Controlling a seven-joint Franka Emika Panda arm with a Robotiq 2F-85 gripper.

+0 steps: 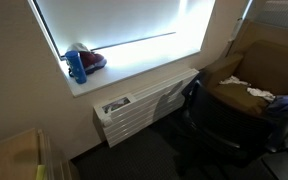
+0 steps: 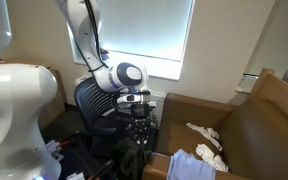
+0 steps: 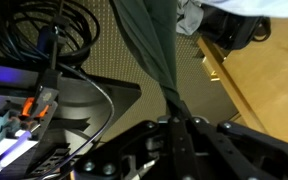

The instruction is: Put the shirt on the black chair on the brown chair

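In an exterior view, the black mesh office chair (image 1: 191, 100) stands just beside the brown padded chair (image 1: 246, 72). In an exterior view, the arm bends over with its wrist pointing down. The gripper (image 2: 137, 120) is clamped on the dark grey cloth shirt (image 2: 132, 155), which hangs between the chairs, just outside the brown seat's edge. This looks like the carry; next, swing over that seat and release. The wrist view shows the jaws pinched tight on bunched fabric.

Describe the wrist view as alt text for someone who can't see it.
The robot's black tool is shut on a dark grey-green fabric shirt, which stretches from it toward the top of the frame. Tangled black cables lie at the left; a tan-brown chair fills the right.
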